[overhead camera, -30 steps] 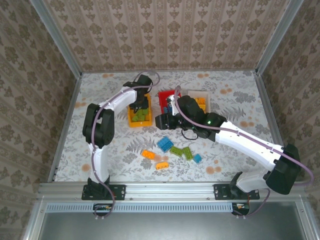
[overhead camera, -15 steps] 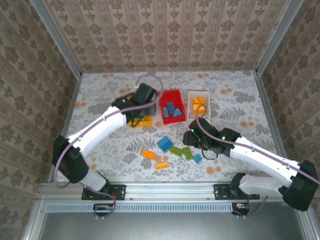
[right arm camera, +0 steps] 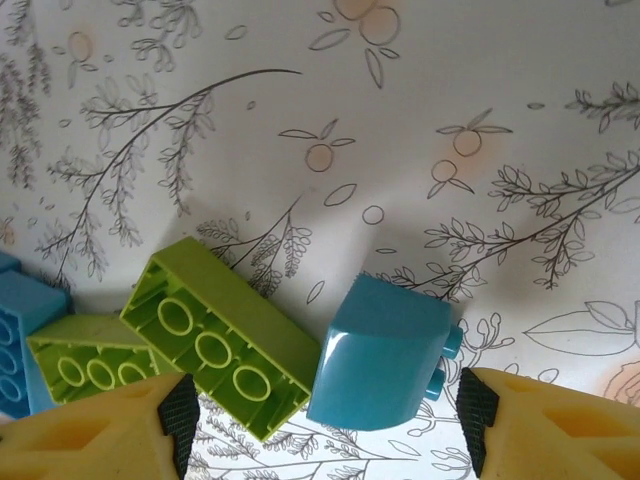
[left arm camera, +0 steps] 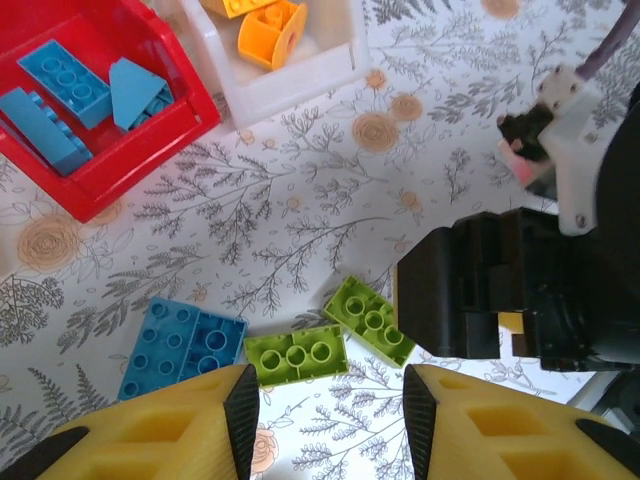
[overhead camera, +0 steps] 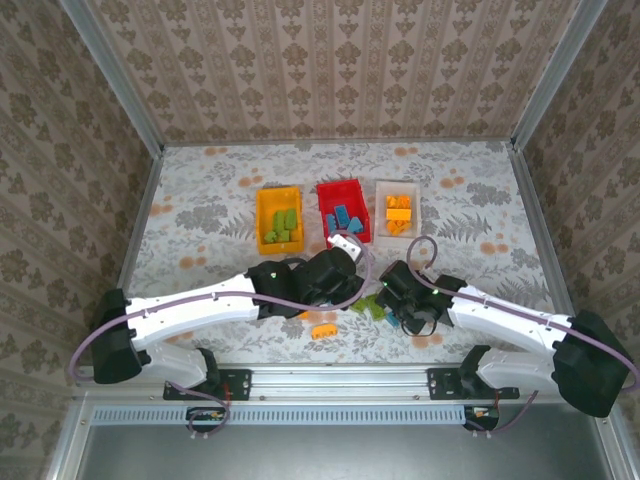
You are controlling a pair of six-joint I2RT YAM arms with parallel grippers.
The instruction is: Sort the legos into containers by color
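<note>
Loose legos lie near the table's front: a flat blue brick (left arm camera: 185,345), two upturned green bricks (left arm camera: 297,353) (left arm camera: 372,320), a teal brick (right arm camera: 385,350) and an orange brick (overhead camera: 323,330). My left gripper (left arm camera: 325,415) hovers part open high above the green pair, nothing between its fingers. My right gripper (right arm camera: 325,435) is open with the teal brick lying between its fingertips; a green brick (right arm camera: 215,335) lies beside it. The yellow bin (overhead camera: 262,215) holds green bricks, the red bin (left arm camera: 130,165) blue ones, the white bin (left arm camera: 300,80) orange ones.
The two grippers (overhead camera: 340,280) (overhead camera: 398,295) stand close together over the loose pile; the right gripper's black body (left arm camera: 520,290) sits just right of the green bricks. The bins stand in a row behind the pile. Patterned walls enclose the table.
My left arm has swung from the yellow bin to above the loose bricks near the front. My right arm has pulled back from the red bin to the teal brick.
</note>
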